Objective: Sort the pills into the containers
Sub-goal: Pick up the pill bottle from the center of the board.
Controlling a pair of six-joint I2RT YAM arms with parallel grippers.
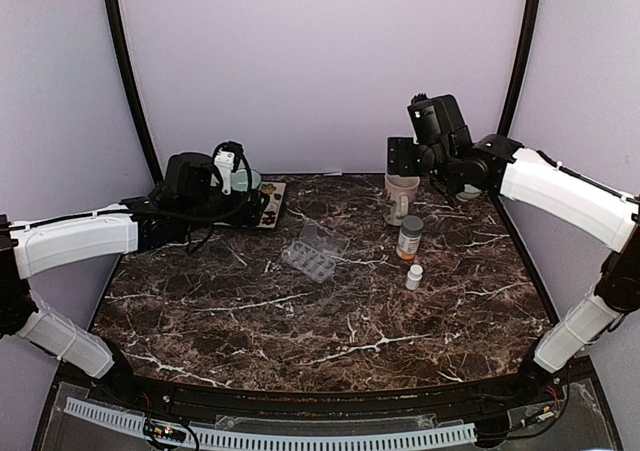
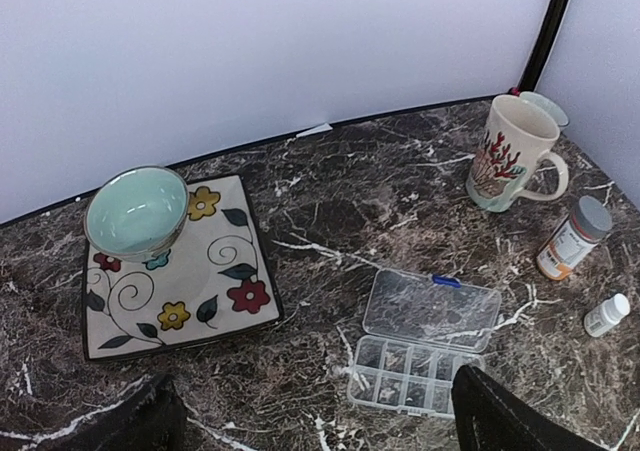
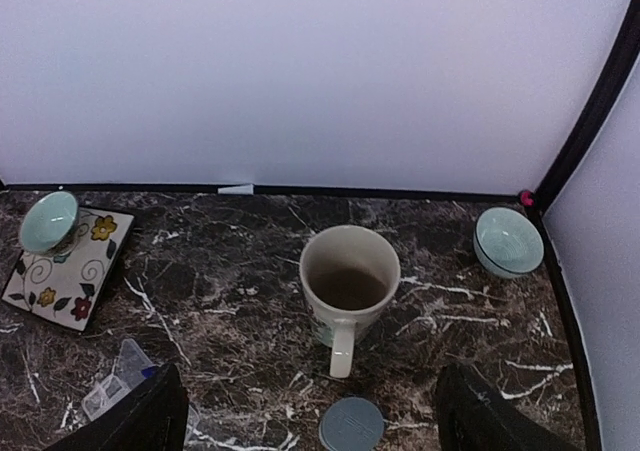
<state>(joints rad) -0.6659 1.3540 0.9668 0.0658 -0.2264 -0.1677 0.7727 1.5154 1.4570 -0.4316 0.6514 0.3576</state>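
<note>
The clear pill organizer (image 1: pixel 314 254) lies mid-table with its hinged lid (image 2: pixel 432 308) flipped open; its two rows of cells (image 2: pixel 420 374) show small pale bits, too small to tell apart. A corner of it shows in the right wrist view (image 3: pixel 118 376). My left gripper (image 2: pixel 320 426) is open and empty, raised over bare table between the flowered plate and the organizer, at the back left in the top view (image 1: pixel 232 193). My right gripper (image 3: pixel 310 426) is open and empty, raised above the mug (image 3: pixel 348 286), at the back right in the top view (image 1: pixel 402 166).
An orange grey-capped bottle (image 1: pixel 409 238) and a small white bottle (image 1: pixel 414 276) stand right of the organizer. The mug (image 1: pixel 401 199) stands behind them. A flowered square plate (image 2: pixel 170 271) carries a green bowl (image 2: pixel 135 211). Another green bowl (image 3: pixel 508 239) sits at the back right corner.
</note>
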